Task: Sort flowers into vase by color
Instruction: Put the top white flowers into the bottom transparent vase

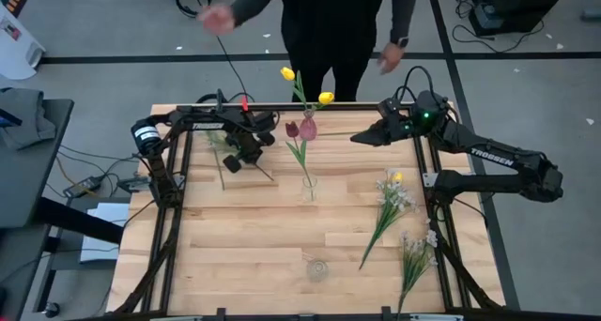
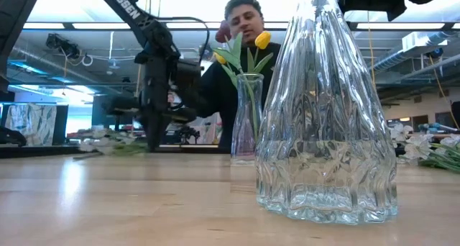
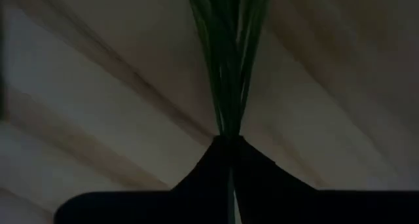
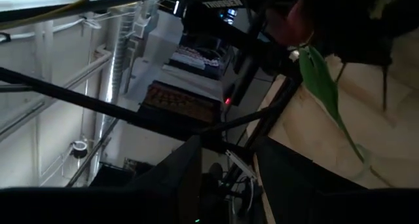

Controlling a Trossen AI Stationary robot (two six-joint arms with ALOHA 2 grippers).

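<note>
1. Left gripper (image 1: 252, 155): fingers pinched on a green flower stem (image 3: 228, 67) low over the table's far-left.
2. Right gripper (image 1: 360, 137): part open; hovering far-right.
3. Advice: lift stem vertical, aim for empty vase (image 1: 317, 269).
4. Tulip vase (image 1: 309, 185): centre, holding one maroon bloom.

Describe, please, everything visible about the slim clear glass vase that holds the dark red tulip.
The slim clear glass vase stands upright near the middle of the wooden table, toward its far side. It is narrow, ribbed and transparent, with a flared mouth. A dark red tulip on a green stem with leaves stands in it. No gripper touches it. A larger clear glass vase stands apart, nearer the low camera.
</note>
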